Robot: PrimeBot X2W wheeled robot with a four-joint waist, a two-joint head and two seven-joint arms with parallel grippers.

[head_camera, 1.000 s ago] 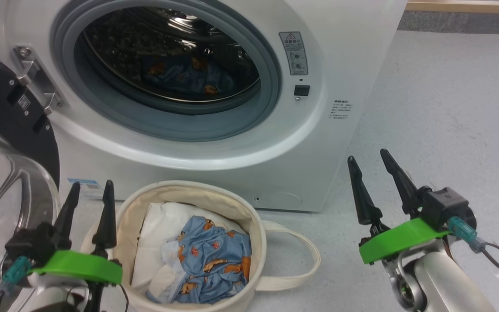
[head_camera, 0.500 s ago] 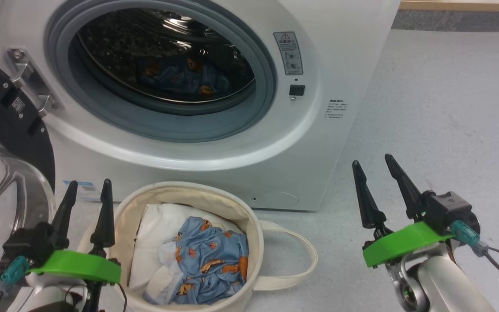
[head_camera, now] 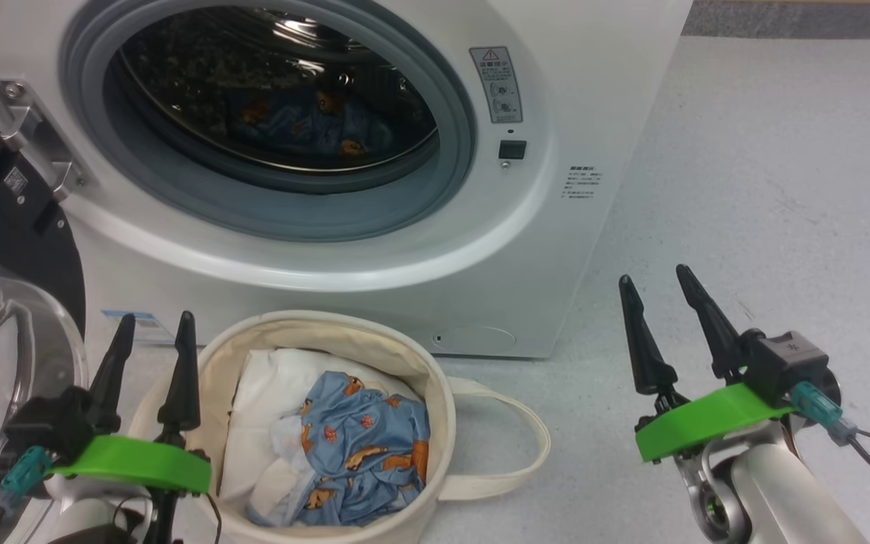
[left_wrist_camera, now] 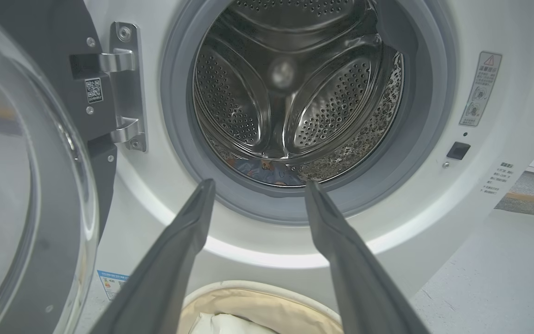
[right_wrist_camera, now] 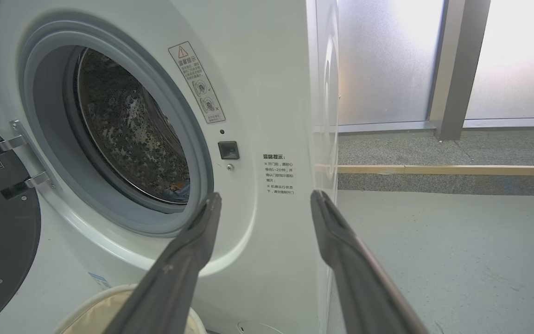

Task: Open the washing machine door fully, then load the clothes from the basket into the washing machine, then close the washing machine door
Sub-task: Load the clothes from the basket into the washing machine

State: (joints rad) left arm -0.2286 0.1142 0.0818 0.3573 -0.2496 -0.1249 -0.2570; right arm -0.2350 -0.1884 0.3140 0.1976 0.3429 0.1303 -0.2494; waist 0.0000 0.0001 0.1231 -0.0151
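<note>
Both grippers empty, fingers spread wide. Left gripper (head_camera: 157, 319) sits low, just left of the basket (head_camera: 435, 378); right gripper (head_camera: 652, 273) is over bare floor (head_camera: 782, 189), right of the washing machine (head_camera: 556, 75). Washing machine door (head_camera: 12, 219) hangs open at far left on its hinge. Basket is on the floor just in front of the machine, with the blue bear-print clothes (head_camera: 363, 446) lying on a white padded cloth (head_camera: 269, 385). Second bear-print piece (head_camera: 306, 125) lies low in the steel drum (left_wrist_camera: 295, 93).

A white padded cloth (head_camera: 265, 393) lies crumpled. Across the grey floor (head_camera: 767, 189), a wooden strip (right_wrist_camera: 434, 170) runs below frosted glass panels (right_wrist_camera: 383, 60).
</note>
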